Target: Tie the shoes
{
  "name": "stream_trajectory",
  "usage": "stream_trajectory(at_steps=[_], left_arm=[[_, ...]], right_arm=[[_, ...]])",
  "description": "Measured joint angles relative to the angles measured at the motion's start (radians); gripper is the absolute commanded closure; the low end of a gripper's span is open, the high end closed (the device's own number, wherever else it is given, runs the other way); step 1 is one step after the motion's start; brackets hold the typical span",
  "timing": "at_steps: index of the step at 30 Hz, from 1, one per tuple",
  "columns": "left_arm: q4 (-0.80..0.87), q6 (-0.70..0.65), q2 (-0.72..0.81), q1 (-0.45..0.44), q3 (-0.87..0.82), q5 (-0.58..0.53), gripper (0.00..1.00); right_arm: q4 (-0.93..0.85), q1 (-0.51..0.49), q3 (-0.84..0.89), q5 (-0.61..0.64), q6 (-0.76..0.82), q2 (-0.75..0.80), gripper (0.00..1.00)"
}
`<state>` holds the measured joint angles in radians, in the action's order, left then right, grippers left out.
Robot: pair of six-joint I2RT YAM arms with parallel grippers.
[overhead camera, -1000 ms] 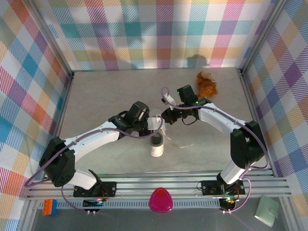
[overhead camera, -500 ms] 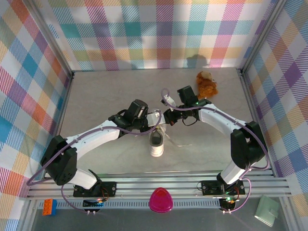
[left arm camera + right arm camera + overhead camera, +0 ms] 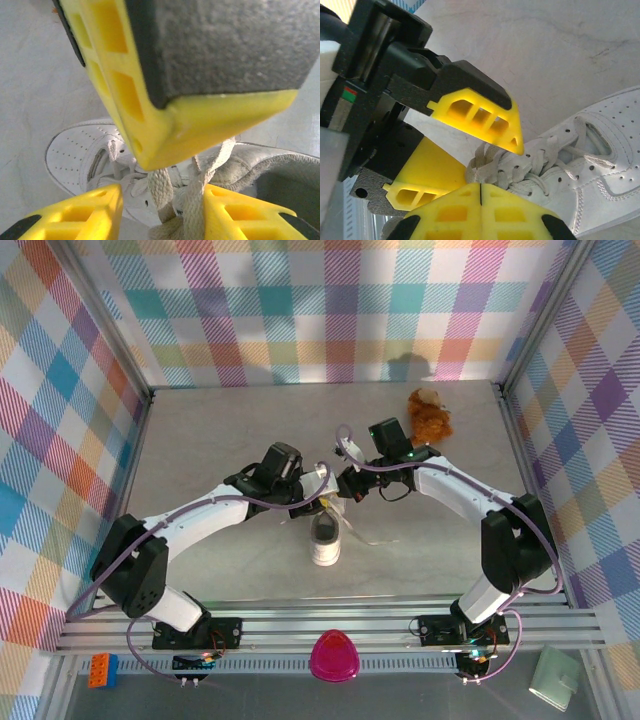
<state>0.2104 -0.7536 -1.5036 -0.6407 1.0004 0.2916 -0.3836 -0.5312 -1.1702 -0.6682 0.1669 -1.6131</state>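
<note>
Sneaker [image 3: 326,543], white, toe toward twelve o'clock. Laces [image 3: 506,162] gathered at its twelve o'clock. Right gripper [image 3: 480,188] clamped, apparently pinching them taut. Left gripper [image 3: 161,201] has jaws parted around the strands, likely lining up a grip.

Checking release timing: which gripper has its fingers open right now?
The left gripper: its fingers stand apart around the laces. The right gripper has its fingers pressed together.

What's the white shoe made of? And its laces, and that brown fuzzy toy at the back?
The sneaker looks like smooth leather or a fake kind: slightly shiny, with tiny punched holes and stitched seams. The laces look like woven cloth cord: matte, with fuzzy fibres. The plush toy seems soft furry fabric, but it's too small to be sure.
</note>
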Motion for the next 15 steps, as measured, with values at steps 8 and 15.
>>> stream_trajectory(at_steps=[8,15], left_arm=[[-0.003,0.028,-0.007,0.016,0.000,0.043,0.67],[-0.003,0.039,-0.007,0.023,0.000,0.070,0.74]], right_arm=[[-0.021,-0.008,0.000,-0.011,0.022,0.000,1.00],[-0.029,-0.013,0.000,-0.023,0.037,0.000,1.00]])
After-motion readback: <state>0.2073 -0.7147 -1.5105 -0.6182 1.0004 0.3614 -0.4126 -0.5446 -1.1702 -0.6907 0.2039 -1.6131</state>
